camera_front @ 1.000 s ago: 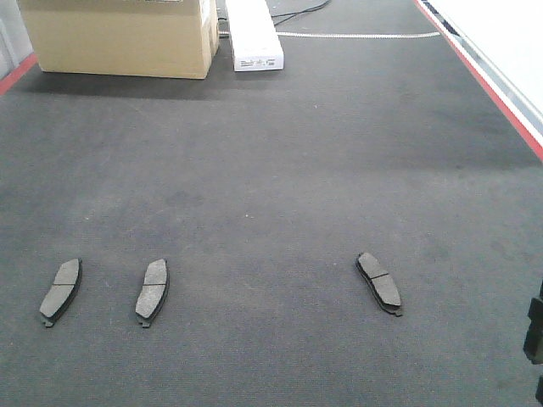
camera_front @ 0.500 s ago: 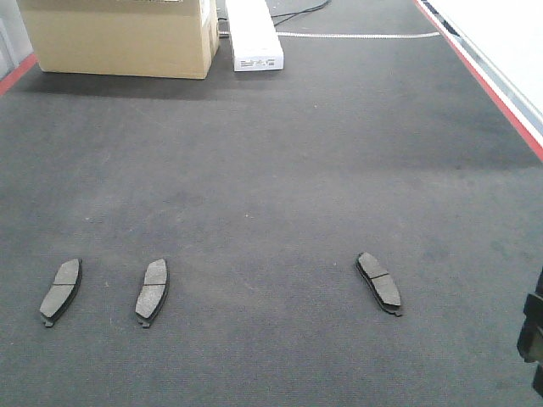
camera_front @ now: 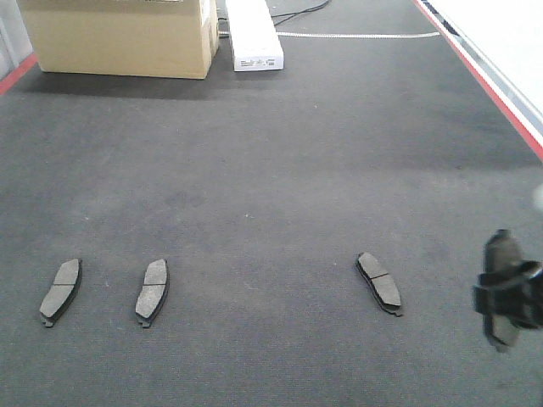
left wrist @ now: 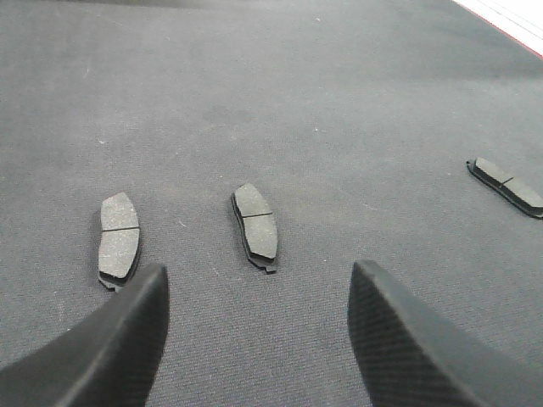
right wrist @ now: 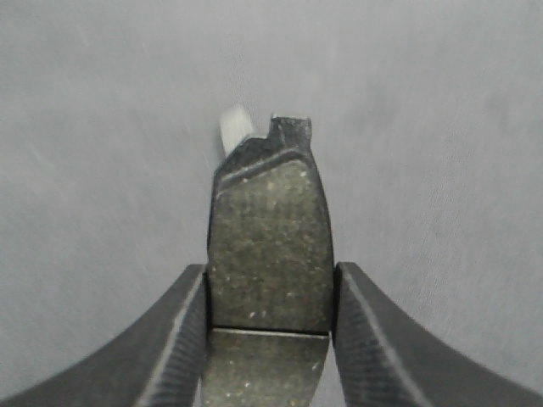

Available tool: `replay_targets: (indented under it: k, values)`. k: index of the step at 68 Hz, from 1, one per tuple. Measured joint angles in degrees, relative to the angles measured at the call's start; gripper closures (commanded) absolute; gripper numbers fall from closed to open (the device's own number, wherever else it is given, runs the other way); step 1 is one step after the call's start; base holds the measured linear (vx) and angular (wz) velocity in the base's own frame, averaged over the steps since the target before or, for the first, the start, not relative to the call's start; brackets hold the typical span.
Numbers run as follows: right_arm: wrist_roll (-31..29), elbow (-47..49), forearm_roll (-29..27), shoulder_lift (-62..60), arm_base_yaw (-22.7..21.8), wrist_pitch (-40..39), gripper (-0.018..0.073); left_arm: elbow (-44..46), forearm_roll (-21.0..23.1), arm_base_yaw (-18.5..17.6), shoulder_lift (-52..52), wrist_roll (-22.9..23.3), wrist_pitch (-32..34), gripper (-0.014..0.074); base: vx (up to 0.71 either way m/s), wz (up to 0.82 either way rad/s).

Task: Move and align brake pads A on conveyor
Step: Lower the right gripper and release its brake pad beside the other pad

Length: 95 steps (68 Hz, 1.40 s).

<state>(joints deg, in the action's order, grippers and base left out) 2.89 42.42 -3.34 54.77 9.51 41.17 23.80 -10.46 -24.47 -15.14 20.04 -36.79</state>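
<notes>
Right wrist view: a brake pad point(right wrist: 270, 254) sits clamped between the two fingers of the right gripper point(right wrist: 270, 326), lifted above the conveyor point(right wrist: 441, 127).

From the front, that held pad point(camera_front: 501, 288) hangs blurred near the conveyor's right edge, and three more pads lie flat on the dark felt: one to the held pad's left point(camera_front: 379, 283) and two side by side at far left point(camera_front: 153, 290) point(camera_front: 60, 291). The left gripper point(left wrist: 254, 339) hovers with its fingers spread wide and nothing between them, just short of the two left pads. A cardboard box point(camera_front: 119, 38) and a white box point(camera_front: 253, 36) stand at the far end.
</notes>
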Motion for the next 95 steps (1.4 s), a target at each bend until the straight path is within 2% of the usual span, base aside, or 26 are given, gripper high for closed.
replay_targets:
  k: [19,25,42,59,72,87,95]
  values:
    - [0.71,8.40,-2.12,20.78,0.38,1.57,0.0522,0.00,0.00,0.00,0.00,0.00,0.00,0.0146,0.00,0.00]
    - [0.71,11.91,-2.19,25.88,2.77,1.52,0.0503,0.00,0.00,0.00,0.00,0.00,0.00,0.0146,0.00,0.00]
    - [3.43,25.63,-2.72,41.27,12.98,3.20,0.0481,0.00,0.00,0.00,0.00,0.00,0.00,0.0146,0.00,0.00]
    - [4.54,40.11,-3.52,56.39,14.70,11.14,0.0449,0.00,0.00,0.00,0.00,-0.11,0.00,0.0146,0.00,0.00]
    - [4.54,45.59,-4.28,63.35,14.70,13.15,0.0344,0.00,0.00,0.00,0.00,-0.16,0.00,0.0146,0.00,0.00]
    - [6.07,48.30,-4.49,67.45,14.70,13.08,0.0137,0.00,0.00,0.00,0.00,-0.16,0.00,0.0146,0.00,0.00]
    - [7.93,48.37,-4.13,67.45,14.70,12.62,0.0087,0.00,0.00,0.00,0.00,-0.16,0.00,0.0146,0.00,0.00]
